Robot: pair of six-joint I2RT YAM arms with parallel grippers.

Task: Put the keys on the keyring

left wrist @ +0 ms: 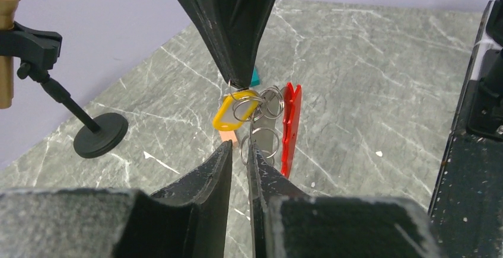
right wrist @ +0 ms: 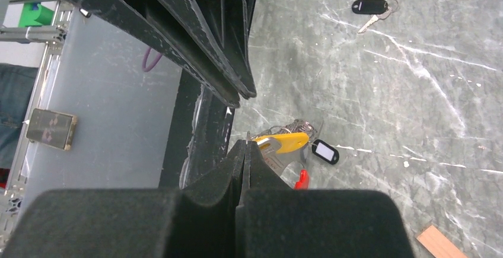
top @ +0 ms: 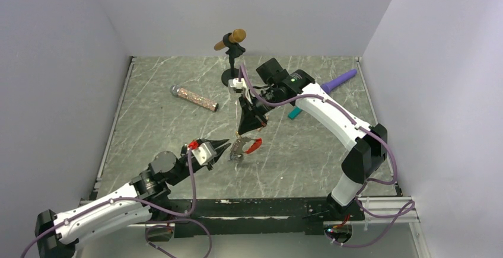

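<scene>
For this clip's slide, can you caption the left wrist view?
Right gripper pinches the ring of the yellow-tagged key beside the red fob, while the left gripper closes in from below.

Right gripper [top: 247,129], mid-frame, points down, fingers pinched together; left gripper [top: 224,146], lower left, nearly closed.

Keyring: I see its red fob [left wrist: 290,129] hanging in the air, silvery rings [left wrist: 266,105] bunched beside it.
Yellow-tagged key: its tag [left wrist: 235,110] hangs tilted, looped into those rings.
Black-tagged key: lies flat, well apart [right wrist: 371,8].
Second black tag: beside the cluster [right wrist: 325,151].
</scene>
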